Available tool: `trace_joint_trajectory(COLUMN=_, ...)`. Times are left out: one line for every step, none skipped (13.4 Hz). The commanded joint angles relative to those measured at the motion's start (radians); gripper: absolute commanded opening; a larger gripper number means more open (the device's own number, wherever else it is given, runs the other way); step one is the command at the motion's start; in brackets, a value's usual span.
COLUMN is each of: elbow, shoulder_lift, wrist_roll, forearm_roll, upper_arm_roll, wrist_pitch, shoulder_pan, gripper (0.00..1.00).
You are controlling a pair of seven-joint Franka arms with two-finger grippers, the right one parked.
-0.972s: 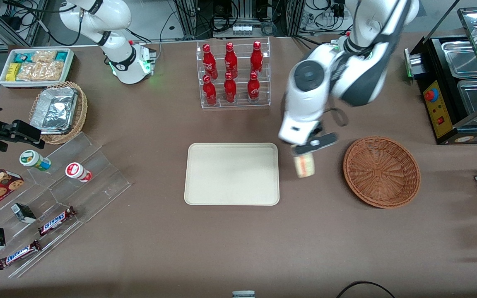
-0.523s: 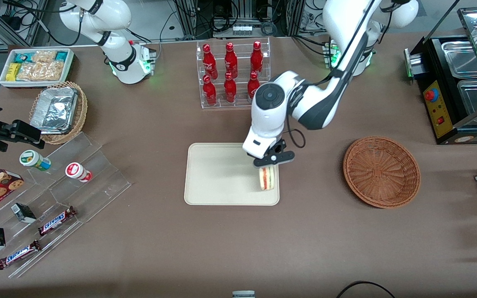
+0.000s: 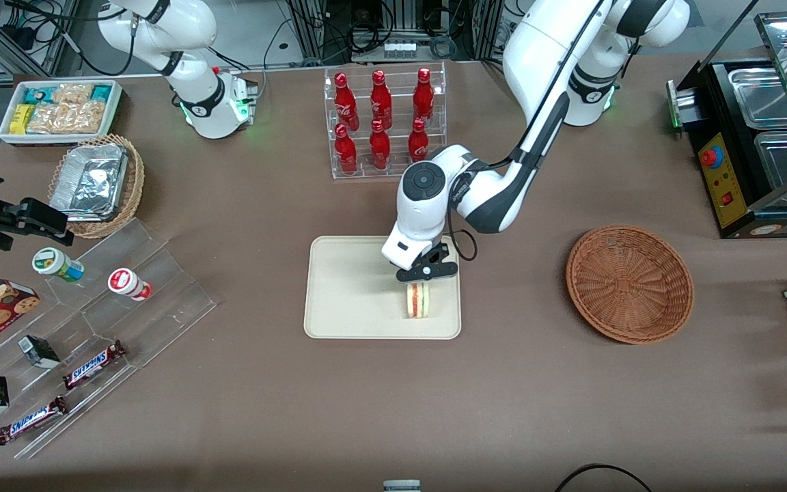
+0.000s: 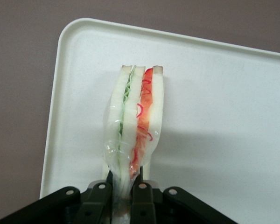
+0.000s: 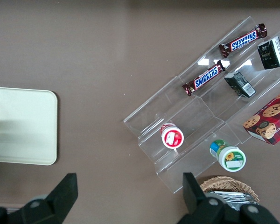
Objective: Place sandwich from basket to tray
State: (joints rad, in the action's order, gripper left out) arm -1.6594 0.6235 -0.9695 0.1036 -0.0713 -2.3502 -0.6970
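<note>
Left arm's black two-finger gripper (image 3: 422, 283) over the flat cream-coloured rectangular tray (image 3: 346, 287), toward its 4 o'clock corner, clamped on the plastic-wrapped triangular white-bread sandwich (image 3: 418, 300). Sandwich held on edge, red, orange and green filling layers facing up; from the wrist, fingers (image 4: 99, 205) pinching one end of the wedge (image 4: 134, 126) above the tray (image 4: 224, 93). Contact with the tray surface: cannot tell. Round reddish-brown wicker basket (image 3: 629, 283) at 3 o'clock from the tray, well apart, on the brown counter (image 3: 393, 396).
</note>
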Motion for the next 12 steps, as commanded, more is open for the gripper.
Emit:
trace_joint_trajectory(elbow=0.023, shoulder_lift=0.018, wrist_roll=0.012, forearm_roll=0.007, upper_arm_roll=0.016, wrist_pitch=0.000, shoulder_pan=-0.013, gripper=0.82)
trace_joint_trajectory(elbow=0.021, shoulder_lift=0.016, wrist_roll=0.023, forearm_roll=0.007, upper_arm_roll=0.016, wrist_pitch=0.008, shoulder_pan=-0.012, gripper=1.00)
trace_joint_trajectory(elbow=0.023, shoulder_lift=0.010, wrist_roll=0.022, forearm_roll=0.007, upper_arm_roll=0.018, wrist_pitch=0.018, shoulder_pan=-0.010, gripper=1.00)
trace_joint_trajectory(elbow=0.029, shoulder_lift=-0.004, wrist_roll=0.015, forearm_roll=0.007, upper_arm_roll=0.019, wrist_pitch=0.050, shoulder_pan=-0.009, gripper=1.00)
trace_joint_trajectory(elbow=0.030, shoulder_lift=-0.043, wrist_roll=0.014, forearm_roll=0.005, upper_arm_roll=0.021, wrist_pitch=0.110, shoulder_pan=-0.009, gripper=1.00)
trace_joint_trajectory(elbow=0.030, shoulder_lift=-0.100, wrist_roll=0.003, forearm_roll=0.005, upper_arm_roll=0.021, wrist_pitch=0.183, shoulder_pan=-0.001, gripper=1.00)
trace_joint_trajectory(elbow=0.030, shoulder_lift=-0.163, wrist_roll=0.000, forearm_roll=-0.001, upper_arm_roll=0.022, wrist_pitch=0.246, shoulder_pan=0.005, gripper=1.00)
trace_joint_trajectory(elbow=0.033, shoulder_lift=-0.220, wrist_roll=-0.015, forearm_roll=-0.004, upper_arm_roll=0.027, wrist_pitch=0.287, shoulder_pan=0.005, gripper=1.00)
trace_joint_trajectory(elbow=0.032, shoulder_lift=-0.281, wrist_roll=-0.043, forearm_roll=0.002, upper_arm_roll=0.028, wrist_pitch=0.331, shoulder_pan=0.007, gripper=1.00)
trace_joint_trajectory(elbow=0.033, shoulder_lift=-0.335, wrist_roll=-0.049, forearm_roll=0.004, upper_arm_roll=0.030, wrist_pitch=0.388, shoulder_pan=0.007, gripper=1.00)
trace_joint_trajectory(elbow=0.032, shoulder_lift=-0.391, wrist_roll=-0.038, forearm_roll=0.005, upper_arm_roll=0.053, wrist_pitch=0.447, shoulder_pan=0.007, gripper=1.00)
trace_joint_trajectory(elbow=0.032, shoulder_lift=-0.440, wrist_roll=-0.032, forearm_roll=0.005, upper_arm_roll=0.070, wrist_pitch=0.507, shoulder_pan=0.007, gripper=1.00)
